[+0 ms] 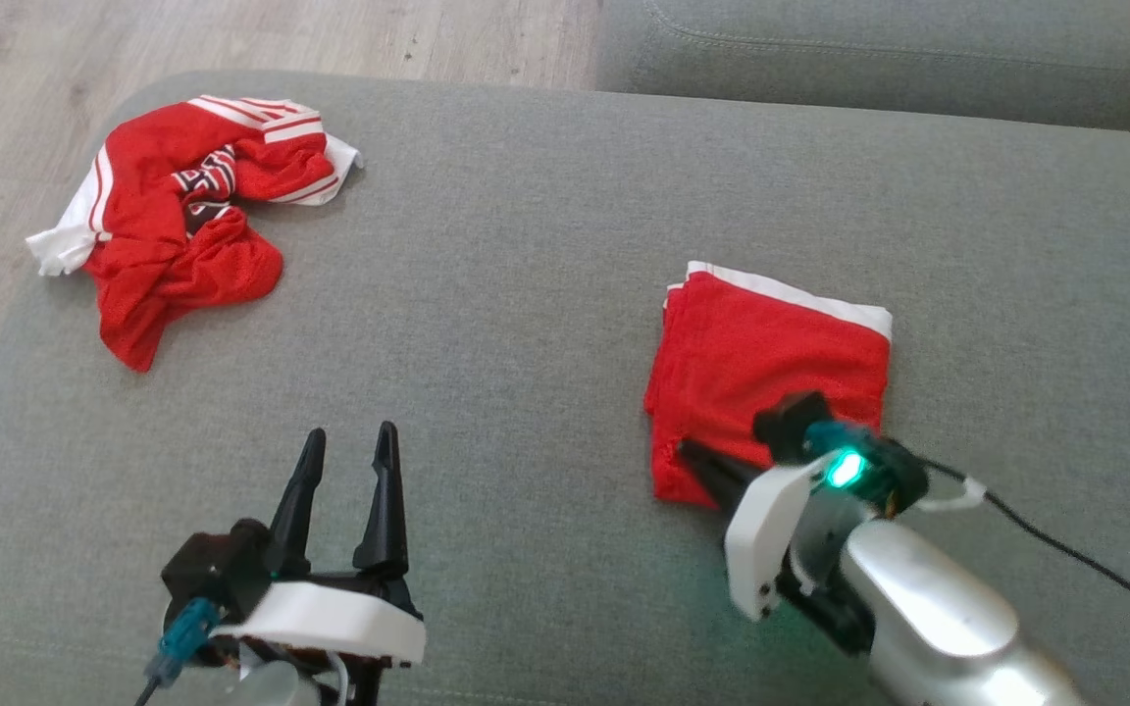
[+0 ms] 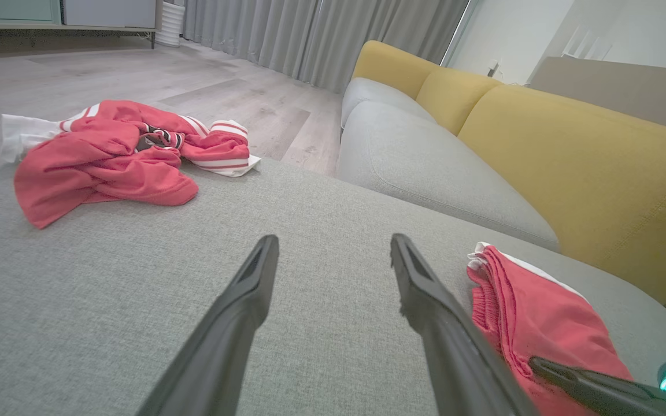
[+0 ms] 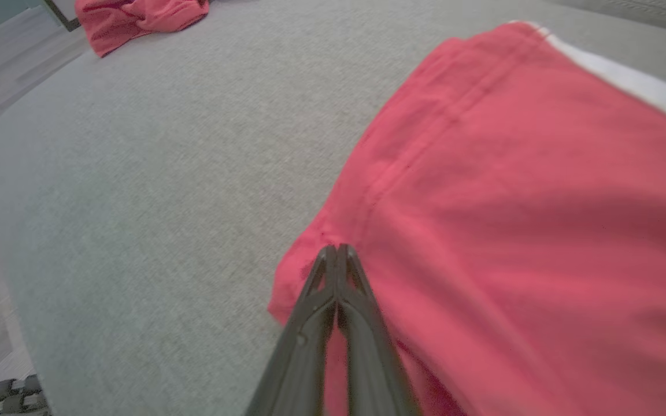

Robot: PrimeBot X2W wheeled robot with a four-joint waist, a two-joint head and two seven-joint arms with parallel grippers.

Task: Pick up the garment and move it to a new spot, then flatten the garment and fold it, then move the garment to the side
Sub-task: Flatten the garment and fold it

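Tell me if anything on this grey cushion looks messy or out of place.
Yes. The red and white garment at the far left corner of the cushion lies crumpled in a heap, a white end at the very edge. The folded red garment on the right looks neat and square.

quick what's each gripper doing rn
Left gripper: open, holding nothing.
Right gripper: shut at a corner of the folded red garment; whether cloth is pinched cannot be told.

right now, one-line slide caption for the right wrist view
Right gripper, shut, tips at a corner of the folded red garment on the grey cushion.
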